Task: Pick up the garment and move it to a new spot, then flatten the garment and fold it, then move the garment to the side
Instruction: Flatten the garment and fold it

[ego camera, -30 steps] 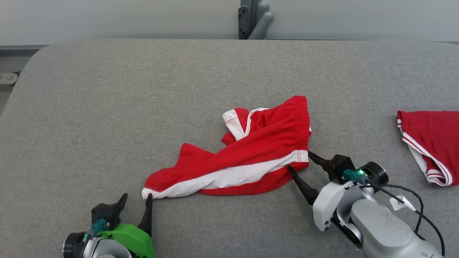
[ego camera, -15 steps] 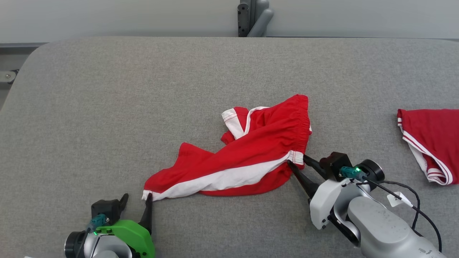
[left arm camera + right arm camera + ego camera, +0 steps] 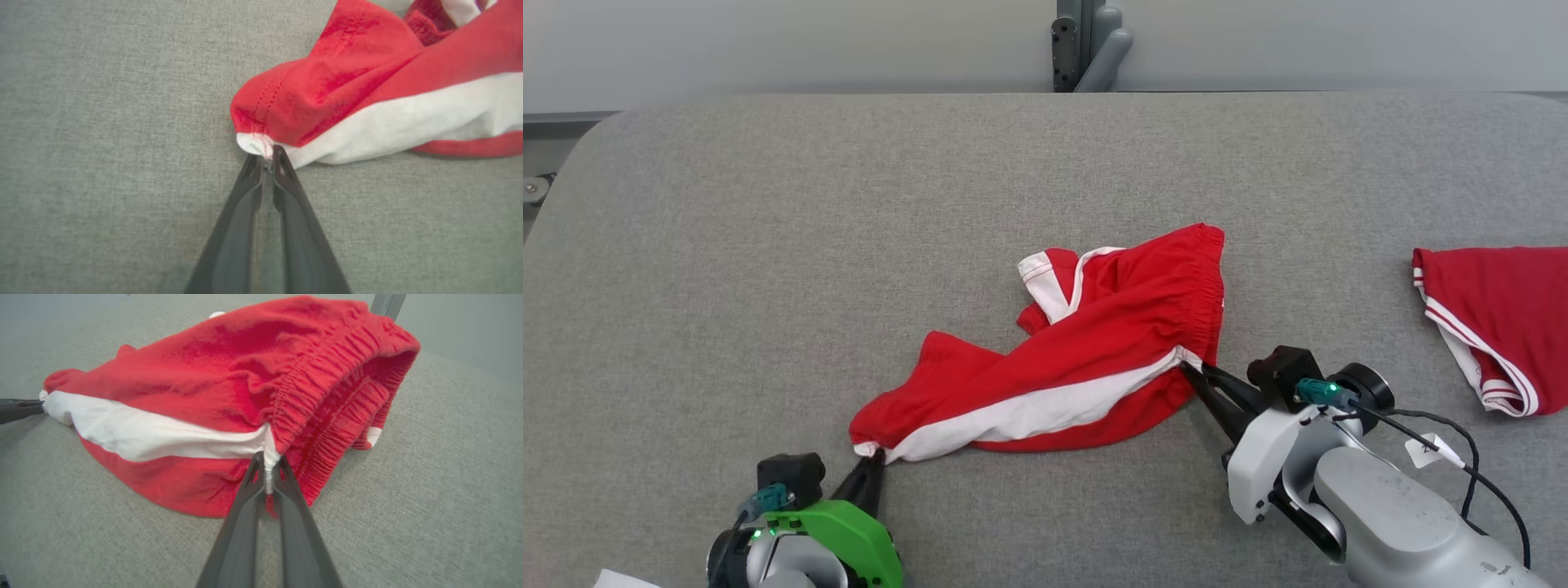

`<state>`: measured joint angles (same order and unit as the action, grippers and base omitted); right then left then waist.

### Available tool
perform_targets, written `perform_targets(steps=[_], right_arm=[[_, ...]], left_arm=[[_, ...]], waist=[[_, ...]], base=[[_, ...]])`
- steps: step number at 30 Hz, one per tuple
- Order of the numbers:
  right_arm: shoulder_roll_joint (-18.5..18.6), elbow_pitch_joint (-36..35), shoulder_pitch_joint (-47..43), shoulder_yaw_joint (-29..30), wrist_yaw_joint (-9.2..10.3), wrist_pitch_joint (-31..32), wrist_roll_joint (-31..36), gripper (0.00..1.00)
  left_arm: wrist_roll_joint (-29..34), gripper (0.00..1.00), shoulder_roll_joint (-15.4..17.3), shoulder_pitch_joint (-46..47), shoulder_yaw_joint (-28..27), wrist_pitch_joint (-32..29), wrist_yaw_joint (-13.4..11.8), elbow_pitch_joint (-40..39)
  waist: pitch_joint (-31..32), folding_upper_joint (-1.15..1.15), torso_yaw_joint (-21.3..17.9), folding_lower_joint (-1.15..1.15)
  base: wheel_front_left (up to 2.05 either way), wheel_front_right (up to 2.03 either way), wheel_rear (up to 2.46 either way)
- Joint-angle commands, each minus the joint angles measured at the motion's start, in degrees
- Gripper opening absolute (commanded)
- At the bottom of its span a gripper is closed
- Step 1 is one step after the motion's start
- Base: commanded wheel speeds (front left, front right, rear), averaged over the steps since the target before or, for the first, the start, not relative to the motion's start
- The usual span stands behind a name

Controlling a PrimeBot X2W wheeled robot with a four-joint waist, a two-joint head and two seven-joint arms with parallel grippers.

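Garment (image 3: 1094,351), red shorts with a white side stripe, lies crumpled on the grey padded table (image 3: 768,245) and spans the gap between the two grippers. A second red garment (image 3: 1494,318) lies well apart, off to the right of the right gripper (image 3: 1188,369). Leave it out of the lift path.

Step in hand, by judgement: the pick-up. Both grasps are made and the lift has not begun.

On the right gripper, the fingers are together, clamped on the end of the white stripe where it meets the gathered waistband (image 3: 327,404). The bulk of the cloth lies ahead of its tips and to their left.

On the left gripper (image 3: 874,459), the fingers are together, clamped on the white hem corner (image 3: 251,145) of one leg. The cloth runs ahead of its tips and to their right.

Procedure:
1. Raise both grippers together and level, so that neither pinch carries the whole load.
2. Lift slowly. Each bite is shallow, taken at the very fingertips, and a jerk would probably pull the thin edge free.
3. Draw the grippers apart only until the stripe runs taut. More tension risks slip at the hem corner.
4. Clear the table fully before moving sideways, or trailing folds will drag.
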<state>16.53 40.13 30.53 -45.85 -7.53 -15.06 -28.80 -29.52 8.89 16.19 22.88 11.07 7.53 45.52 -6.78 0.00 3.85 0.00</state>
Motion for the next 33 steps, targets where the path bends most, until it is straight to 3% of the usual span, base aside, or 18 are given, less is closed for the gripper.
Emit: perform_targets(steps=[1,5,12,14,19,23,27,31,33], right_arm=[[0.52,-0.66,0.44,-0.2,0.09,-0.12,-0.91,0.0],[3.75,-7.16,-0.14,-0.36,0.09,-0.13,-7.5,0.0],[17.86,-23.13,12.36,1.07,0.07,6.82,-21.94,0.0],[20.65,-25.61,17.87,1.8,0.07,10.1,-23.47,0.0],[21.06,-25.05,32.42,4.3,0.09,17.06,-26.58,0.0],[15.71,-15.35,44.49,8.21,0.06,15.08,-22.21,0.0],[9.5,-1.47,55.3,14.5,0.12,5.41,-13.5,0.0],[5.14,6.31,60.96,18.56,0.12,0.37,-6.71,0.0],[4.27,6.84,61.03,19.23,0.12,0.11,-5.87,0.0]], left_arm=[[-1.76,0.0,-0.05,-0.22,0.6,-0.85,-0.11,-0.61],[-10.37,0.0,1.61,0.87,2.89,-5.84,-0.11,-10.7],[-23.05,0.0,10.41,11.13,2.72,-22.55,-0.11,-35.37],[-25.57,0.0,11.29,16.76,1.32,-27.47,-0.76,-38.01],[-25.35,0.0,9.89,35.07,-0.17,-35.15,-5.08,-34.06],[-20.23,0.0,6.82,50.58,-1.15,-30.96,-8.92,-23.59],[-15.21,0.0,3.12,63.24,-4.44,-16.31,-11.95,-12.94],[-12.07,0.0,1.51,69.73,-4.29,-3.91,-8.36,-4.85],[-11.5,0.0,1.18,70.53,-3.99,-1.73,-7.16,-2.76]], waist=[[0.16,0.0,-0.24,0.0],[-0.62,0.0,-0.02,0.0],[-6.99,0.0,0.01,0.0],[-9.25,0.0,-0.07,0.0],[-15.78,0.0,0.15,0.0],[-20.96,0.0,-0.18,0.0],[-24.67,0.0,-1.0,0.0],[-26.81,0.0,-1.52,0.0],[-27.15,0.0,-1.67,0.0]], base=[[0.0,0.0,0.0],[0.0,0.0,0.0],[0.0,0.0,0.0],[0.0,0.0,0.0],[0.0,0.0,0.0],[0.0,0.0,0.0],[0.0,0.0,0.0],[0.0,0.0,0.0],[0.0,0.0,0.0]])
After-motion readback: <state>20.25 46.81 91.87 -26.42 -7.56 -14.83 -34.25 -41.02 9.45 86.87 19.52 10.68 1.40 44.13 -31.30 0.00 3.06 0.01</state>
